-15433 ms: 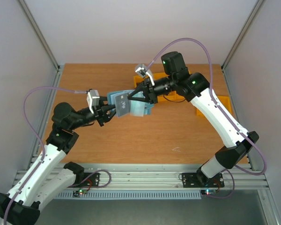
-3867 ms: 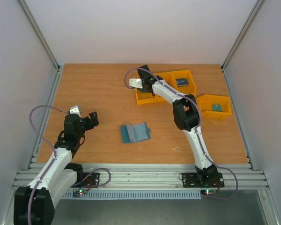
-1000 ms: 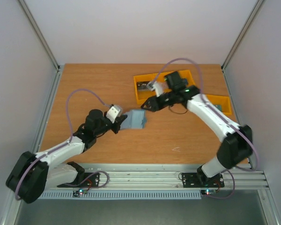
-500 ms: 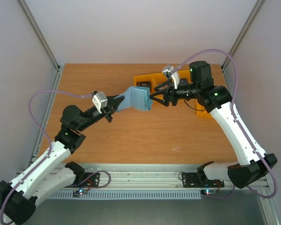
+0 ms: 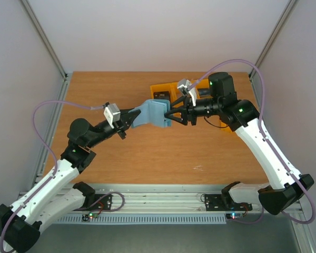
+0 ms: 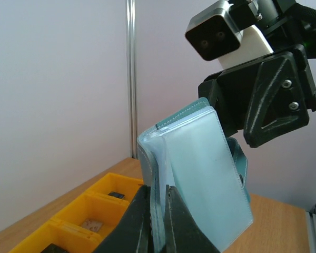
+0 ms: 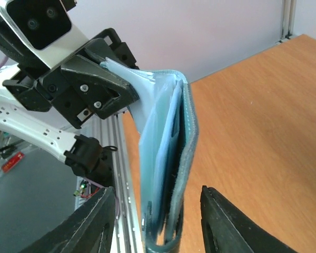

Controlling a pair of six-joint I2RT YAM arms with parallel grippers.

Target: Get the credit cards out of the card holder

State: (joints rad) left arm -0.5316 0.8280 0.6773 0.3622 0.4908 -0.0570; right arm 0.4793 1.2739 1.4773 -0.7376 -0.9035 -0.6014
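The teal card holder [image 5: 154, 112] is held up off the table between the two arms. My left gripper [image 5: 137, 117] is shut on its lower edge; in the left wrist view the black fingers [image 6: 141, 219] pinch the holder [image 6: 200, 174] by its teal outer cover. My right gripper [image 5: 169, 116] is open, and its two fingers straddle the holder's free end without touching it. In the right wrist view the holder [image 7: 171, 158] stands edge-on between the wide-apart fingers [image 7: 229, 224]. No credit card can be told apart from the pale sleeves.
Yellow plastic bins [image 5: 162, 93] stand at the back of the wooden table just behind the holder, with small items in them [image 6: 89, 216]. Another yellow bin [image 5: 227, 128] shows partly under the right arm. Metal frame posts line both sides.
The right gripper has moved left, closer to the holder, so its open fingers now straddle the holder's end. The left arm still holds the holder raised, almost unmoved.
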